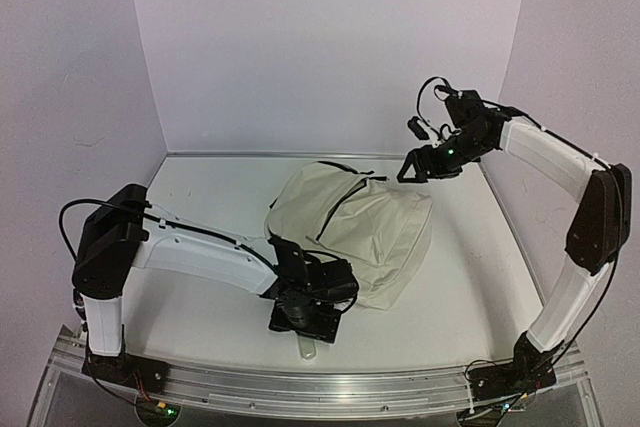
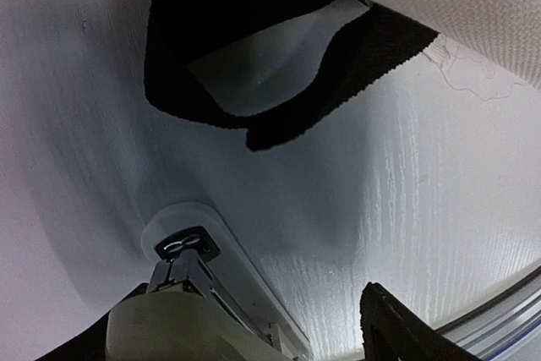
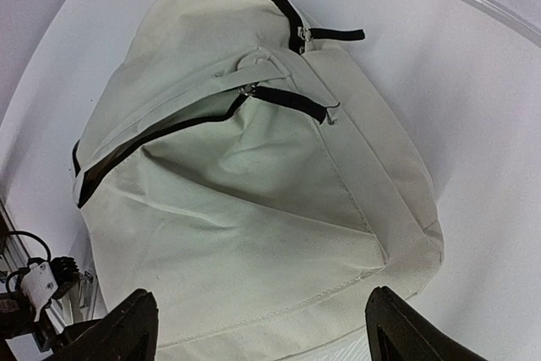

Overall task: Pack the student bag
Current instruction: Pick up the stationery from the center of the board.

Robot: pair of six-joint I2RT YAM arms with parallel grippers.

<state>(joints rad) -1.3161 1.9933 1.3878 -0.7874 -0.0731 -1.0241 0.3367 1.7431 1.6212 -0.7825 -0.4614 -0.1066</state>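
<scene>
Rail (image 1: 320, 389), table (image 1: 470, 267), bag (image 1: 375, 227), seemingly lilac walls (image 1: 320, 47).

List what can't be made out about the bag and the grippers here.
- Inside of the student bag: hidden by its own fabric in every view; whether the zippers are open is unclear.
- Opening of the left gripper: mostly hidden under its own wrist in the top view.
- Most of the bag, left wrist view: cut off by the top edge; only a black strap and some fabric show.
- Bag's lower edge, right wrist view: cut off by the bottom edge.
</scene>
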